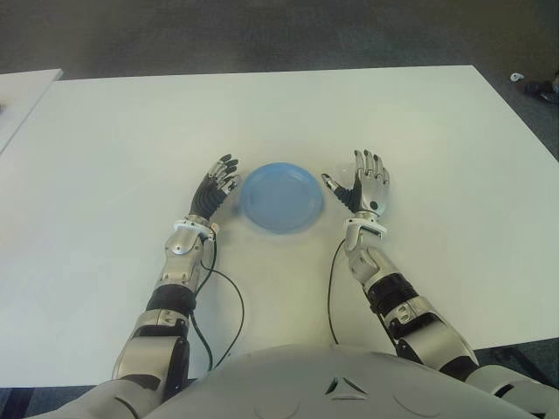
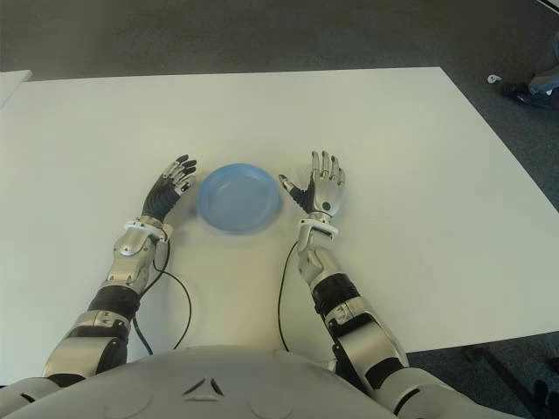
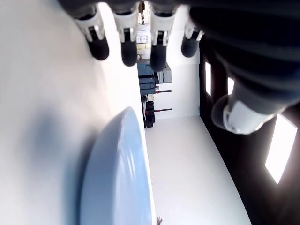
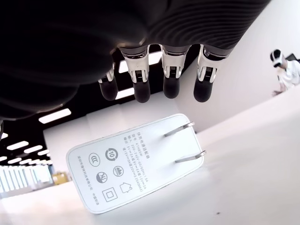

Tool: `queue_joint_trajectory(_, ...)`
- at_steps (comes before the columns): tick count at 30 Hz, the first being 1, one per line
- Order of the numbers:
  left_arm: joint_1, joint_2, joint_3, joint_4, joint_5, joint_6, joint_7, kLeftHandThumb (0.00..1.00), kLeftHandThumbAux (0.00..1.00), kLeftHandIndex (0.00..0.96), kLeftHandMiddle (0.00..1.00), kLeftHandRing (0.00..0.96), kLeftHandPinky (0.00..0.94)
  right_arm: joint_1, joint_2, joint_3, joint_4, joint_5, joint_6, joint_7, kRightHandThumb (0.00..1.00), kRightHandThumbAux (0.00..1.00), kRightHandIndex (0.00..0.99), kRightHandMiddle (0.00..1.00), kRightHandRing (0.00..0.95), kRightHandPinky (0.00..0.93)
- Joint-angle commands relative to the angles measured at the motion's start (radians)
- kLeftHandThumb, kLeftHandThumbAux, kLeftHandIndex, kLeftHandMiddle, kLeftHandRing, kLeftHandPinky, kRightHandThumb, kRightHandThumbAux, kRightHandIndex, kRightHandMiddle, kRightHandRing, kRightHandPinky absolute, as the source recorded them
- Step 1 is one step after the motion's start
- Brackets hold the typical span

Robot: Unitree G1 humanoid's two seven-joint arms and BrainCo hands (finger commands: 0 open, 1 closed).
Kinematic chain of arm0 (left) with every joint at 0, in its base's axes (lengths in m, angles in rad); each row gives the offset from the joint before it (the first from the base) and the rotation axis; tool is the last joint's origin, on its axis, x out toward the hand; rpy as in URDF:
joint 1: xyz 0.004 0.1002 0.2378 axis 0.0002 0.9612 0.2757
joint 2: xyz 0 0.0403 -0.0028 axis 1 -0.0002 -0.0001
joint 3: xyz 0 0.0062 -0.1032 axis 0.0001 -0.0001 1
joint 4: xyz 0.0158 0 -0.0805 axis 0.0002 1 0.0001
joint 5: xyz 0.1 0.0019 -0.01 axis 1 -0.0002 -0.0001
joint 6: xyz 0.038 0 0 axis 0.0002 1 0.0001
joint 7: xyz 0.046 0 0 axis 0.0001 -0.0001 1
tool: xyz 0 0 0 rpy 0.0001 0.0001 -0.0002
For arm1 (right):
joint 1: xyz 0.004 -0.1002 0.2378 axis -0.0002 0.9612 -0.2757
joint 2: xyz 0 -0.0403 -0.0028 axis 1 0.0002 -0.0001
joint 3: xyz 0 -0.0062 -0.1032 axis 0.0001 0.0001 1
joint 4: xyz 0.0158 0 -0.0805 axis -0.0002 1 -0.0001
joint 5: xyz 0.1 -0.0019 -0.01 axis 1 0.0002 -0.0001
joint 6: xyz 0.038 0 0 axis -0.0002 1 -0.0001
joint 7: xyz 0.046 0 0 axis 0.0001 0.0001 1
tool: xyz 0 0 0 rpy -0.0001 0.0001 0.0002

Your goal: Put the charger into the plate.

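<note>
White charger (image 4: 133, 164) stood on its long edge on the white table (image 1: 122, 148) beneath the right hand (image 1: 365, 188), at 3 o'clock from the empty blue plate (image 1: 281, 196); printed certification marks faced the right wrist camera, text too small to read, two prongs showing. Wide bare tabletop all round. Right fingers (image 4: 171, 77) spread apart, holding nothing. Left hand (image 1: 216, 188) at the plate's 9 o'clock, fingers likewise extended, empty.
</note>
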Motion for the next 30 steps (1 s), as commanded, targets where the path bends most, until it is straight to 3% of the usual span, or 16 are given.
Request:
queue_joint_trajectory(1, 0.017, 0.003, -0.005, 0.035, 0.013, 0.026, 0.0, 0.0, 0.572, 0.086, 0.147, 0.122, 0.107, -0.012, 0.004, 0.004, 0.014, 0.011, -0.007, 0.007, 0.3, 0.226, 0.0, 0.0, 0.0, 0.0)
queue_joint_trajectory(30, 0.019, 0.01, -0.006, 0.034, 0.009, 0.017, -0.015, 0.0, 0.571, 0.075, 0.134, 0.115, 0.111, -0.038, 0.058, -0.04, 0.005, 0.032, 0.139, 0.049, 0.273, 0.176, 0.0, 0.0, 0.0, 0.0)
